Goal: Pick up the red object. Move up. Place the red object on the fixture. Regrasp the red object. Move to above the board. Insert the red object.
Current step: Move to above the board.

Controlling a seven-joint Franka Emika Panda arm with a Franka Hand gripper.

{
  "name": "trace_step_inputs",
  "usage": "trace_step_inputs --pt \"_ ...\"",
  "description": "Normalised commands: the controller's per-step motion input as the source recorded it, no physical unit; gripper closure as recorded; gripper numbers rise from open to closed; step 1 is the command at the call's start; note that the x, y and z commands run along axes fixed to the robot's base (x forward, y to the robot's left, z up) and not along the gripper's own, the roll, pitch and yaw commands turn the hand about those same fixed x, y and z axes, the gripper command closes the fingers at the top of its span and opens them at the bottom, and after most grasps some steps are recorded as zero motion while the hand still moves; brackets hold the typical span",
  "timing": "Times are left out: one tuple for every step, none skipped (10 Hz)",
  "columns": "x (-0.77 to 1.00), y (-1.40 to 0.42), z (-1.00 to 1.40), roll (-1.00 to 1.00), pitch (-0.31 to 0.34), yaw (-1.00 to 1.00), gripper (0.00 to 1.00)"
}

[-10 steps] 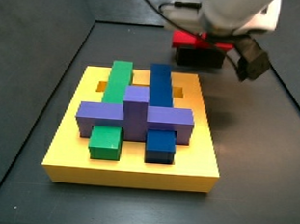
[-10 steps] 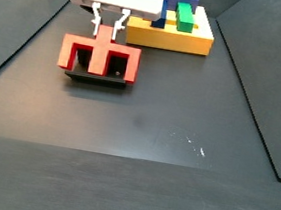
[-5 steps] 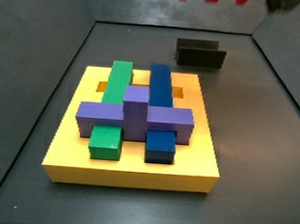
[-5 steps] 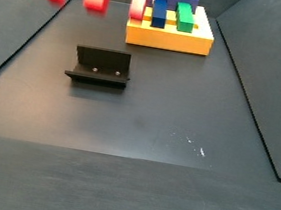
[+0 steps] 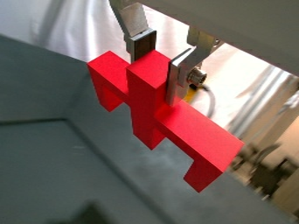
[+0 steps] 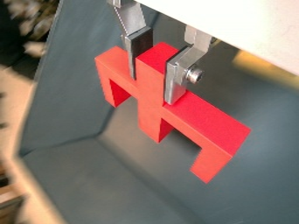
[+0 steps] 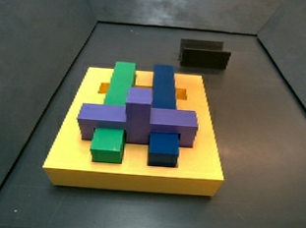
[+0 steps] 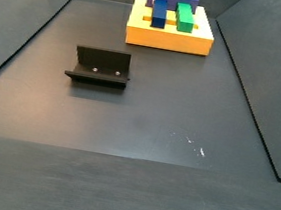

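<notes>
In both wrist views my gripper point(image 5: 160, 59) point(image 6: 156, 59) is shut on the central stem of the red object point(image 5: 149, 103) point(image 6: 152, 103), with its crossbar and two legs below the fingers, high above the dark floor. Neither the gripper nor the red object shows in either side view. The fixture point(image 7: 204, 56) point(image 8: 99, 68) stands empty on the floor. The yellow board point(image 7: 74, 150) point(image 8: 168, 39) carries green, blue and purple blocks and shows orange slots.
Dark floor with raised side walls around the work area in both side views. The board sits apart from the fixture, with bare floor between them. A small pale scuff point(image 8: 194, 144) marks the floor.
The gripper lifted the red object off the fixture and rose out of both side views. The fixture is now empty.
</notes>
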Motion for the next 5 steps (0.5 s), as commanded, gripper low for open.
trace_step_inputs --pt "-0.98 -1.4 0.29 -1.0 0.145 0.02 1.0" --pt "-1.01 -1.4 0.27 -1.0 0.14 0.04 1.0" --pt "-0.99 -1.4 0.27 -1.0 0.138 0.05 1.0" --pt "-1.05 -1.4 0.28 -1.0 0.127 0.06 1.0" --pt "-0.58 -0.74 0.14 -1.0 0.124 0.07 1.0"
